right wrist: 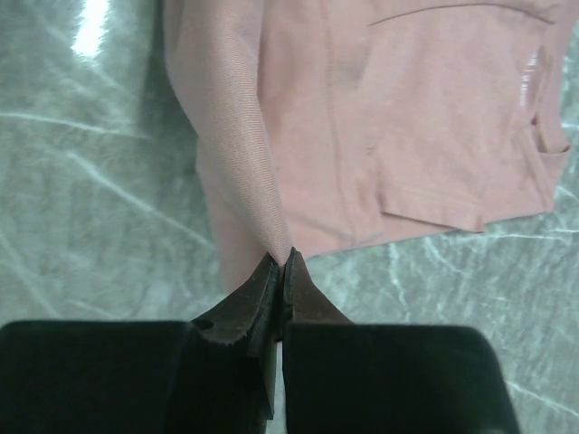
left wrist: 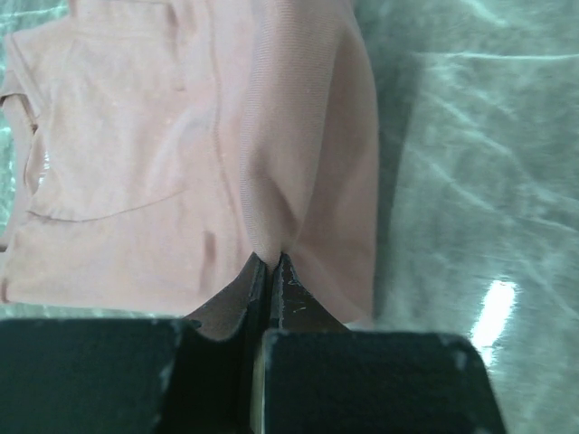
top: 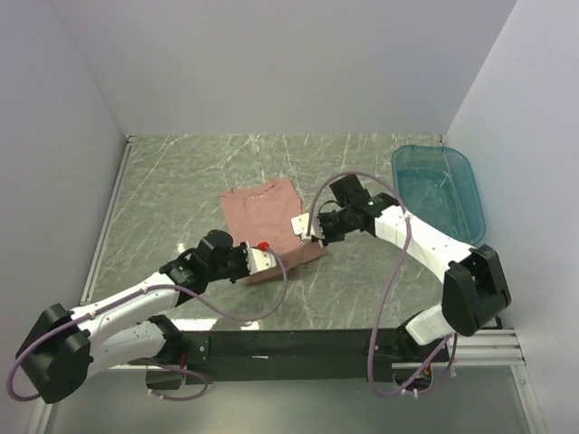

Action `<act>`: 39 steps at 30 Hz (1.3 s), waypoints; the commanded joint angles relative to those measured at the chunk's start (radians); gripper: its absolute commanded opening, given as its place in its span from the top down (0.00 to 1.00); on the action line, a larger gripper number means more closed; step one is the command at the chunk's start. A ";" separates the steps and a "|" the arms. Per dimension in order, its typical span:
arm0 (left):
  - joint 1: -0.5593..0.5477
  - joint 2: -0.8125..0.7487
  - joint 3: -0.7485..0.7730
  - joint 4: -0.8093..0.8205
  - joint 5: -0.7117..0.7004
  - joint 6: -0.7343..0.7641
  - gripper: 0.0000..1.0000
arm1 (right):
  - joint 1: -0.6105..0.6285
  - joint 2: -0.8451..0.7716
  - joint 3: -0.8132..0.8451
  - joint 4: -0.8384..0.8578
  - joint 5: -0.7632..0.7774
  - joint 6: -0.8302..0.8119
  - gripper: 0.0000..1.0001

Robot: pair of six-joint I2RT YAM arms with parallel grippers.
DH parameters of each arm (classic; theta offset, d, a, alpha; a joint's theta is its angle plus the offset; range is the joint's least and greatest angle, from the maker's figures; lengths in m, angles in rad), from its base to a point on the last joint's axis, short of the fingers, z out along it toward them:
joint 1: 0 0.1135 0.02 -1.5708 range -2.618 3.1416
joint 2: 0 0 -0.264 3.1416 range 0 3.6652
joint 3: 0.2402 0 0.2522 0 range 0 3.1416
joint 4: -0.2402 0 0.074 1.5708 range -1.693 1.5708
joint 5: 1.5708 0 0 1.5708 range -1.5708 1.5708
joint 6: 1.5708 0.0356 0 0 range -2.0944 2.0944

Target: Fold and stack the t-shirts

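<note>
A dusty-pink t-shirt (top: pixel 262 212) lies partly folded in the middle of the marbled table, its print hidden. My left gripper (top: pixel 268 259) is shut on the t-shirt's near edge; in the left wrist view the t-shirt (left wrist: pixel 181 136) rises in a pinched ridge into the closed left gripper (left wrist: pixel 270 260). My right gripper (top: pixel 309 230) is shut on the t-shirt's right-hand edge; in the right wrist view a fold of the t-shirt (right wrist: pixel 398 117) is drawn up tight into the closed right gripper (right wrist: pixel 286 257). Both pinched edges are lifted slightly off the table.
A translucent teal plastic tub (top: pixel 440 190) stands at the back right by the wall. White walls close in the table on three sides. Bare marbled table surface (top: pixel 172 185) lies left of the shirt and in front of it.
</note>
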 commanded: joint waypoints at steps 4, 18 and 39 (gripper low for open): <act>0.122 0.070 0.073 0.090 0.106 0.077 1.00 | -0.018 0.120 0.169 -0.025 -0.030 0.020 1.00; 0.334 0.288 0.211 0.236 0.141 0.147 1.00 | -0.047 0.433 0.556 -0.001 -0.015 0.163 1.00; 0.464 0.561 0.360 0.426 0.048 0.155 1.00 | -0.050 0.767 0.942 0.130 0.068 0.419 1.00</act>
